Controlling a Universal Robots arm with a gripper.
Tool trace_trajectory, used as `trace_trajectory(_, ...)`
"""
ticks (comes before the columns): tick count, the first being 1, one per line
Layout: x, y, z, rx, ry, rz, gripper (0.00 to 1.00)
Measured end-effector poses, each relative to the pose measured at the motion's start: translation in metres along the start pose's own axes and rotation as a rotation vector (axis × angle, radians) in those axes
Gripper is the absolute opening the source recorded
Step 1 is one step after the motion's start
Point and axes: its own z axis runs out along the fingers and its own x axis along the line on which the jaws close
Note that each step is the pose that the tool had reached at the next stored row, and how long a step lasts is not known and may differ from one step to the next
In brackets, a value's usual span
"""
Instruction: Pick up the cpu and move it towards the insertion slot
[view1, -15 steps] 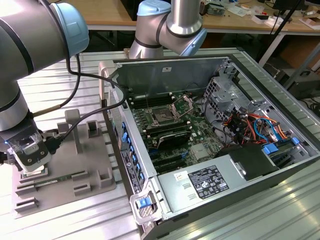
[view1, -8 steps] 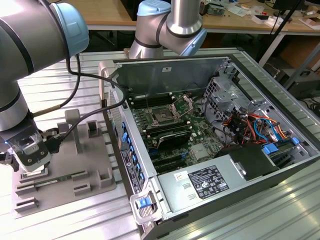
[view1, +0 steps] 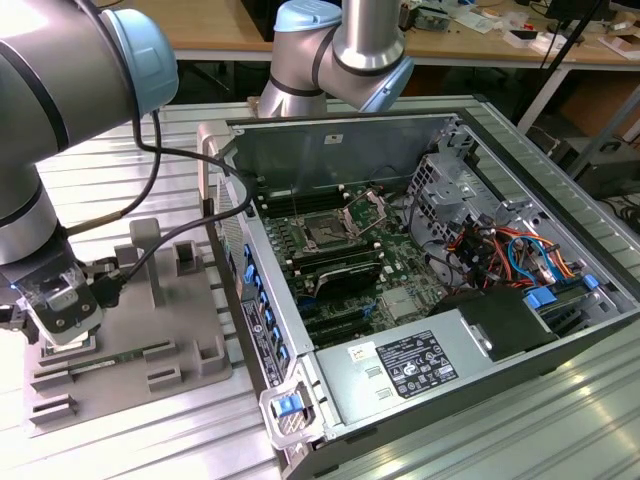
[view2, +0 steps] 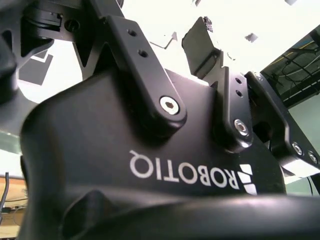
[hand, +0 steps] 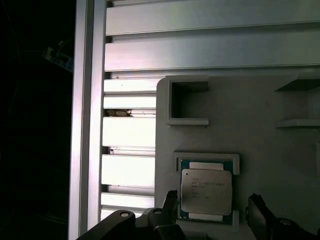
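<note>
In the first wrist view the cpu (hand: 206, 192), a small square chip with a pale metal top, lies flat in a shallow nest of the grey fixture plate (hand: 250, 135). My gripper (hand: 214, 210) is open, one black fingertip (hand: 170, 202) on either side of the chip and apart from it. In the exterior view the gripper (view1: 62, 330) hangs low over the fixture plate (view1: 190, 375) at the exterior view's left. The insertion slot (view1: 326, 233) is a dark square socket on the green board inside the open computer case, with its metal frame (view1: 368, 208) raised. The second wrist view shows the gripper's black body (view2: 150, 170).
Raised grey blocks (view1: 187, 257) stand on the fixture plate. The case wall (view1: 235, 250) rises between plate and board. A power supply (view1: 400, 365), drive cage (view1: 445, 190) and coloured cables (view1: 500, 250) crowd the case. The slatted table's edge rail (hand: 82, 120) runs beside the plate.
</note>
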Motion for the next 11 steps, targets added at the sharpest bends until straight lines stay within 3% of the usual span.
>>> trace_trajectory(11,0.0,-0.0002,0.0053,0.0,0.0,0.0,0.66)
